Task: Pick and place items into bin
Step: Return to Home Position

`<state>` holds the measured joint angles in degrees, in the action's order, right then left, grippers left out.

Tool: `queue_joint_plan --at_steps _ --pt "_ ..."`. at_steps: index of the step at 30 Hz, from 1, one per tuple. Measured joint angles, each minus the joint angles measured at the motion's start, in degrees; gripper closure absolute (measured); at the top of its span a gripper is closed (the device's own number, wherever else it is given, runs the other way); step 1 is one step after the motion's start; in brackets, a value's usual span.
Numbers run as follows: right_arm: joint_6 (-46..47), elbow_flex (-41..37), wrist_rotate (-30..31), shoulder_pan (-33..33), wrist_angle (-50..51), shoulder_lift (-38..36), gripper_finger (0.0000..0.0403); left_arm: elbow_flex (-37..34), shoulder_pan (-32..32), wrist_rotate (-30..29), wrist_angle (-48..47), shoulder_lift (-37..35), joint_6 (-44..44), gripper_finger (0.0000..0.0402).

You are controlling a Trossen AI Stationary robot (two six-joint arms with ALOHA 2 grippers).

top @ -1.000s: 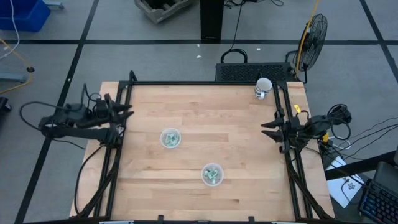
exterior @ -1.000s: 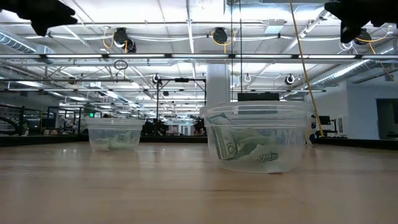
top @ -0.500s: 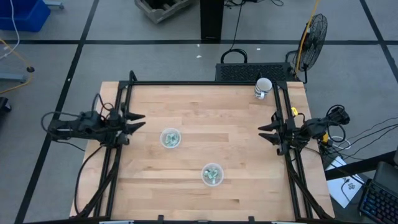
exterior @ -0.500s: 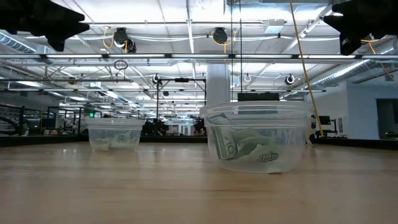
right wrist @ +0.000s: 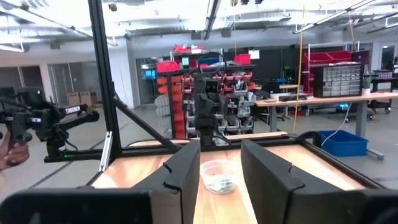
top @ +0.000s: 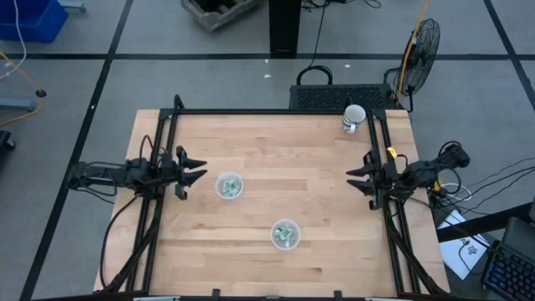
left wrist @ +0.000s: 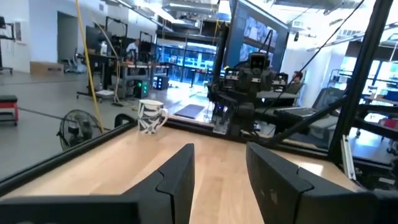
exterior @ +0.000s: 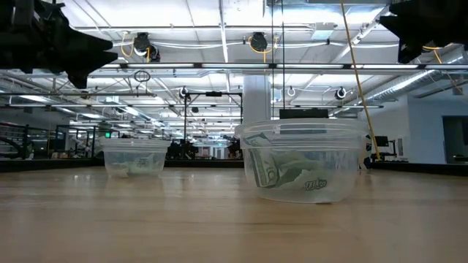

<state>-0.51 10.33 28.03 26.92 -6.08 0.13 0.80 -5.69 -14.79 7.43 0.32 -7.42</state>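
Two clear round cups stand on the wooden table, each holding light-green wrapped packets: one cup (top: 229, 186) (exterior: 135, 157) left of the middle, the other cup (top: 285, 235) (exterior: 303, 162) nearer the near edge. My left gripper (top: 199, 170) (left wrist: 221, 168) is open, hanging above the table just left of the first cup. My right gripper (top: 351, 177) (right wrist: 221, 165) is open at the table's right edge, pointing left. In the right wrist view the first cup (right wrist: 217, 176) shows between its fingers, well apart from them.
A white mug (top: 353, 118) (left wrist: 149, 116) stands at the table's far right corner. Black frame rails (top: 159, 209) run along the left and right edges. A fan (top: 420, 42) and a blue bin (top: 29, 17) sit on the floor beyond the table. A person's hand (right wrist: 6, 155) shows beyond the table.
My left gripper has moved from the table's left edge toward the right and a little toward the near edge, closing on the left cup, and has come lower. It stays open. The cups have not moved.
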Motion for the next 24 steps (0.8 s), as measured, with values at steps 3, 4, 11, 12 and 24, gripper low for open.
queue_joint_plan --at_steps 3,4,11,12,24 --pt "0.02 -3.86 0.19 0.00 -5.91 -0.01 0.0293 0.00 0.00 -0.04 -0.10 0.00 1.26 0.0252" --pt "0.15 -5.12 0.04 0.00 -7.80 0.01 0.0293 0.00 0.00 -0.11 -0.39 0.01 1.96 0.0252" --pt "4.40 -9.21 -1.30 0.00 -10.91 0.21 0.0291 -0.22 -0.01 -0.28 -1.26 0.04 1.26 0.0252" --pt "4.66 -9.21 -1.32 0.00 -11.04 0.22 0.0292 -0.22 0.00 -0.31 -1.18 0.04 1.00 0.0252" --pt "8.40 -9.34 -1.17 0.00 -6.35 0.17 0.0293 -0.22 -0.02 -0.74 -0.22 0.04 6.18 0.0252"
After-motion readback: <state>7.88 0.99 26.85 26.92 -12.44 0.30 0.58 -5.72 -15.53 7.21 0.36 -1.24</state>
